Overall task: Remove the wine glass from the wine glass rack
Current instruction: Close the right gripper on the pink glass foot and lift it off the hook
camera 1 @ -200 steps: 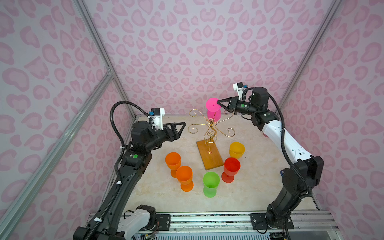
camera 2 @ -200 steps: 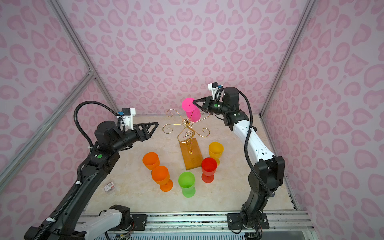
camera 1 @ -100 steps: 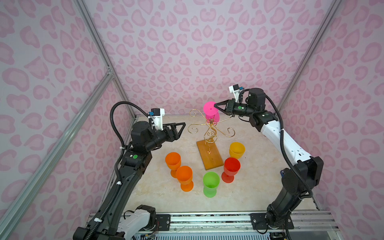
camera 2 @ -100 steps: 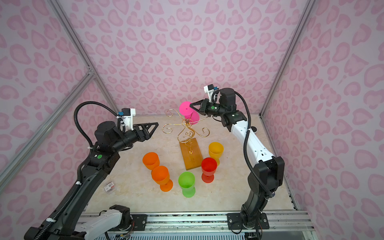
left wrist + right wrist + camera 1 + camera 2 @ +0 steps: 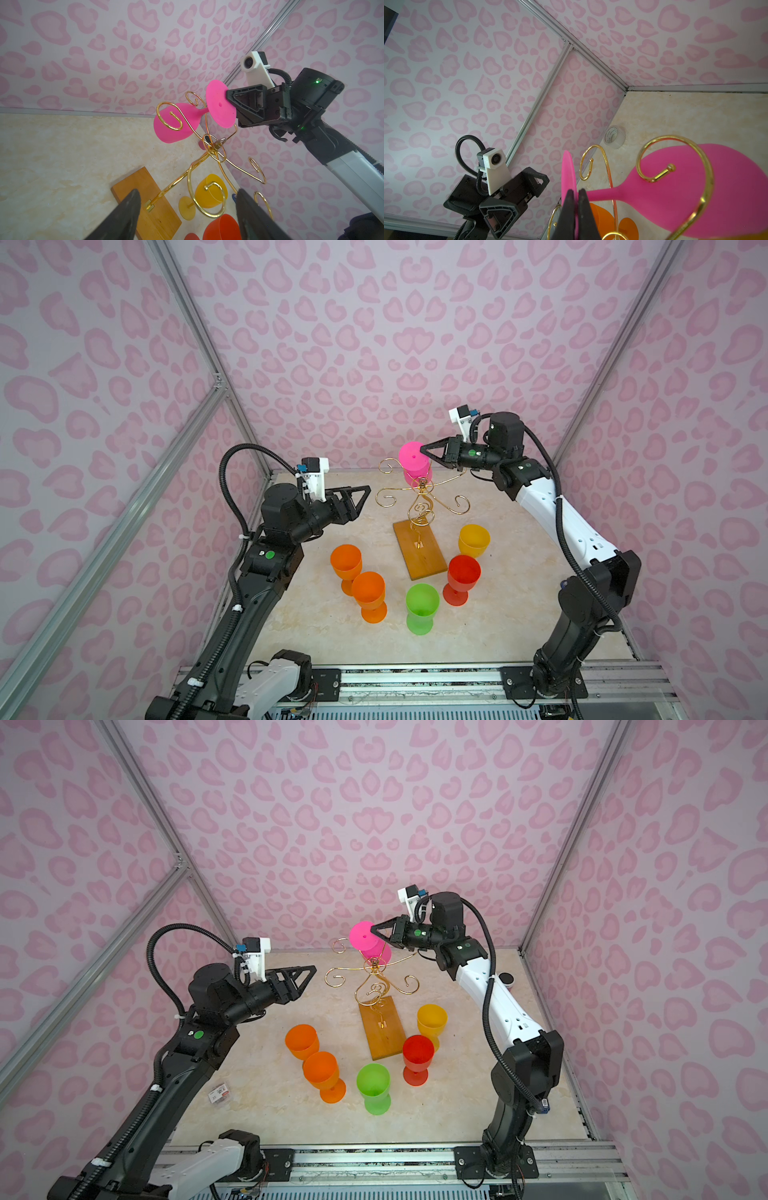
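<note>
My right gripper (image 5: 422, 450) is clamped on the foot rim of the pink glass (image 5: 409, 461), which hangs foot-up and tilted among the back scrolls of the rack (image 5: 422, 506). My left gripper (image 5: 362, 499) stands wide and empty, apart from the rack.

6 glasses: pink glass (image 5: 410, 456) x1, orange glass (image 5: 345, 562) (image 5: 368, 591) x2, green glass (image 5: 422, 605) x1, red glass (image 5: 463, 572) x1, yellow glass (image 5: 473, 540) x1. Also wine glass rack (image 5: 424, 561) x1, tape roll (image 5: 614, 137) x1, poss. small packet (image 5: 219, 1091) x1.

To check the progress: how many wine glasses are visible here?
6. On the table: two orange glasses left of the rack, green glass in front, red glass and yellow glass right of it. The pink glass at the rack's top, tilted, foot pinched by the right gripper.
</note>
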`<action>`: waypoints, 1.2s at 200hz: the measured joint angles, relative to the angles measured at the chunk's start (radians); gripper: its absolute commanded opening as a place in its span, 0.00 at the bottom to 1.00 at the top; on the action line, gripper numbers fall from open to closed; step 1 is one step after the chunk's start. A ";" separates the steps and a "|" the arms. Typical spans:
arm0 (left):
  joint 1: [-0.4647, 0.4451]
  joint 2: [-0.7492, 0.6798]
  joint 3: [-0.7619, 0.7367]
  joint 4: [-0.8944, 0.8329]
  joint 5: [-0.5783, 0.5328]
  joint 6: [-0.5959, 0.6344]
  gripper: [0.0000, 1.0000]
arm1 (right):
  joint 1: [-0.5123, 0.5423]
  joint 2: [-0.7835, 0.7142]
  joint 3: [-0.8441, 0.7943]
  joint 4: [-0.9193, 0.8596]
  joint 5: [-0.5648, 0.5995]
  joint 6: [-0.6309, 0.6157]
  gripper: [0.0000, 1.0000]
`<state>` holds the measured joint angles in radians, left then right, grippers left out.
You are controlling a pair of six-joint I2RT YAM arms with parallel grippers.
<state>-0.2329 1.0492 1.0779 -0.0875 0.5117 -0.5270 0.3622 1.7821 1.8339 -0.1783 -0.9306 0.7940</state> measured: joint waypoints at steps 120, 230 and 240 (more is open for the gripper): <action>0.000 -0.018 -0.004 -0.014 -0.003 0.006 0.76 | 0.008 0.142 0.176 -0.005 0.000 0.038 0.00; 0.000 -0.029 -0.003 -0.025 -0.004 0.021 0.79 | -0.058 0.201 0.217 0.218 0.006 0.180 0.00; 0.000 -0.029 -0.002 -0.029 -0.005 0.022 0.80 | -0.064 0.187 0.180 0.279 0.006 0.222 0.00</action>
<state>-0.2329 1.0206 1.0760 -0.1165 0.5072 -0.5049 0.2977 1.9694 2.0144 0.1009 -0.9249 1.0164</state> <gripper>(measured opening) 0.791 0.049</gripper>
